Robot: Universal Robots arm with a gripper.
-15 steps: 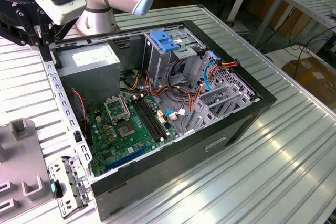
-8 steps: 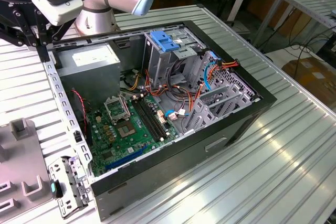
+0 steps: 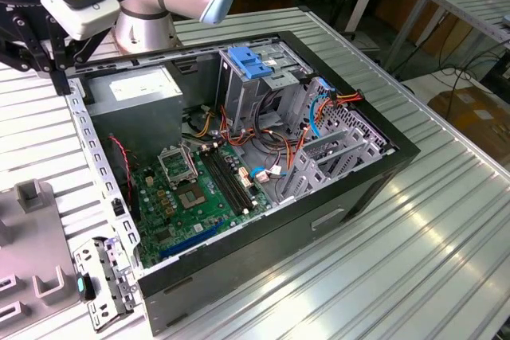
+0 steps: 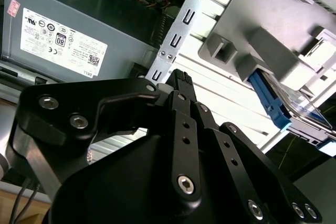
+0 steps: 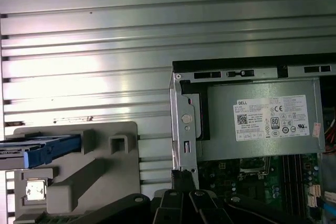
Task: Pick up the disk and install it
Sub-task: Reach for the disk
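The exterior view looks down at a slant, from some way off, on the open computer case (image 3: 239, 256) on the bench (image 3: 446, 220), with the end effector (image 3: 58, 77) beside the case's corner. Both wrist views look along the end effector from close behind it. They share the power supply (image 4: 63, 40) (image 5: 262, 124) and the grey fixture plate (image 4: 262, 3) (image 5: 123, 171) near its tip.

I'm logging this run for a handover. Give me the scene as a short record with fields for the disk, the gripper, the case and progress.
disk: the disk lies in the grey holder on the table, outside the computer case
gripper: the gripper is shut and empty, by the case's edge near the power supply, apart from the disk
case: open on its side, with a light-blue bracket on the drive cage
progress: disk not yet picked up
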